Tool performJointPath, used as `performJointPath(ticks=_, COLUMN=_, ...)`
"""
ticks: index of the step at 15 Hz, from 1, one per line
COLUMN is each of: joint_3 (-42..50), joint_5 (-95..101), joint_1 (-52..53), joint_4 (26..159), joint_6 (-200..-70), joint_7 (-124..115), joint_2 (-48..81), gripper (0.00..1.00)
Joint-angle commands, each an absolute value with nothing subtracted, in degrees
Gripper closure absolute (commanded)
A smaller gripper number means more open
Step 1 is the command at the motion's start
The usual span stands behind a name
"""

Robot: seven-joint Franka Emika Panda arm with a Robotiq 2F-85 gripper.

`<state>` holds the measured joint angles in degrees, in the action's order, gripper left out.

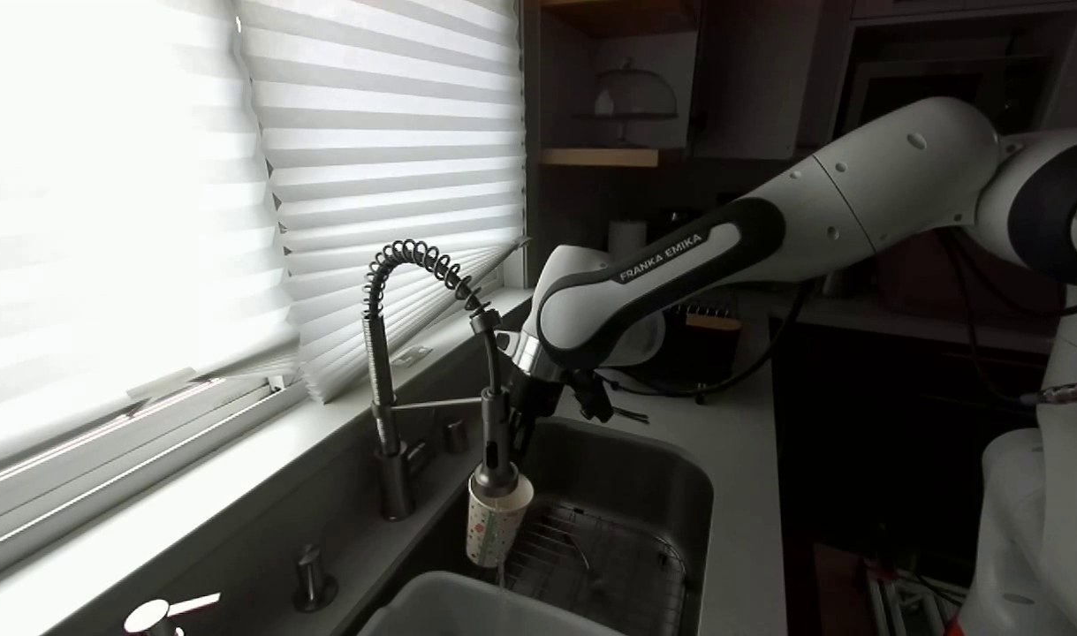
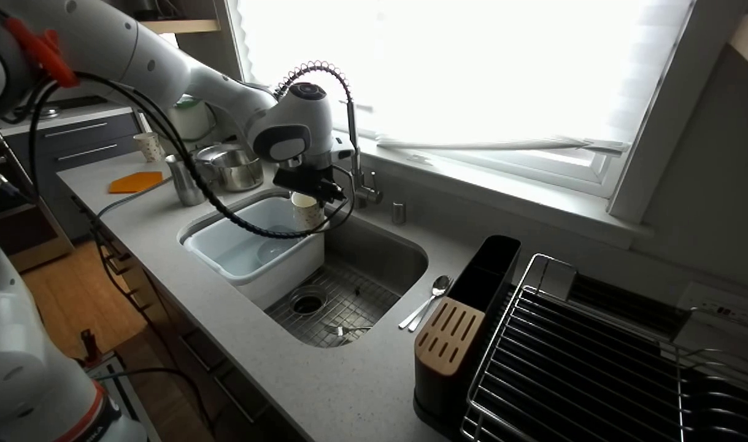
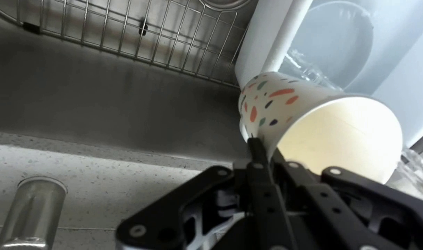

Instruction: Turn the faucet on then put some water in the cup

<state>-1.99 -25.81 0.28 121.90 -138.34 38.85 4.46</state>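
Observation:
The cup (image 1: 492,528), cream-white with coloured specks, is tilted under the spray head of the silvery spring-neck faucet (image 1: 395,477). It also shows in an exterior view (image 2: 308,215) over the white tub, with the faucet (image 2: 353,132) behind. In the wrist view, my gripper (image 3: 268,149) is shut on the wall of the cup (image 3: 272,100), one finger inside and one outside. Clear water (image 3: 417,170) runs at the right of the cup's mouth and shows again beyond it. A thin stream of water (image 1: 501,576) falls below the cup. I see no water inside it.
A white tub (image 2: 288,270) stands in the metal sink (image 2: 380,245), with water and a round dish in it. Steel pots (image 2: 239,172) and a speckled cup (image 2: 150,147) stand on the counter. A dish rack (image 2: 570,356) and utensil holder (image 2: 466,319) stand beside the sink.

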Motion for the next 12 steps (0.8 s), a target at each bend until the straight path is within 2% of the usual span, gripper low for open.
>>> performJointPath(ticks=1, joint_3=-2.99, joint_5=-28.42, joint_1=-0.02, joint_4=121.30, joint_6=-139.37, joint_7=40.45, joint_2=5.48, gripper=0.99)
performJointPath(ticks=12, joint_3=-3.76, joint_5=-29.48, joint_1=-0.05, joint_4=121.55, joint_6=-138.27, joint_7=39.89, joint_2=5.42, gripper=0.99)
